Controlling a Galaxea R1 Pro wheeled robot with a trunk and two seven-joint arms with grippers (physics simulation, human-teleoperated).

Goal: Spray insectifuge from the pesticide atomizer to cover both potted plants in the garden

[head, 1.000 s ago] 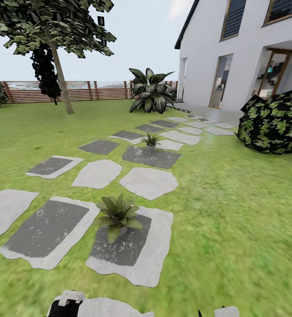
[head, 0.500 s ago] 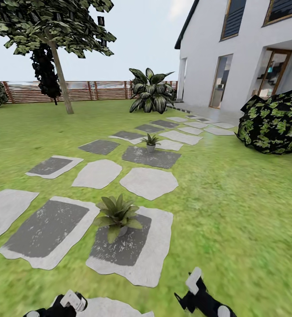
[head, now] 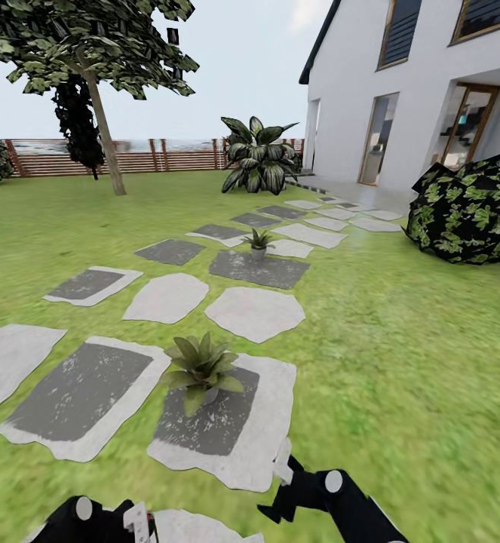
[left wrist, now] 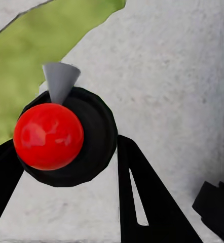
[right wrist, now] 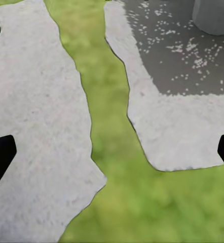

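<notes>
In the left wrist view the pesticide atomizer [left wrist: 48, 136] shows as a dark round body with a red cap and a grey cone nozzle. My left gripper [left wrist: 66, 147] is shut on it, one finger against each side, low at the near edge of the head view [head: 133, 520] over a pale stone. The near potted plant [head: 200, 369] stands on a stepping stone [head: 265, 430] just ahead. The far potted plant [head: 259, 243] sits further up the path. My right gripper [head: 278, 486] hangs open over that stone's near edge, its fingers [right wrist: 0, 157] spread wide with nothing between them.
Grey stepping stones [head: 253, 313] run across the lawn [head: 400, 362] toward the white house [head: 415, 90]. A dark round bush [head: 468, 211] is at the right, a big leafy plant [head: 259, 158] and a tree [head: 99, 113] stand before the wooden fence [head: 144, 154].
My right arm has risen into the head view and swung left toward the near plant's stone. My left arm has turned and come further into view at the picture's near edge. The plants have not moved.
</notes>
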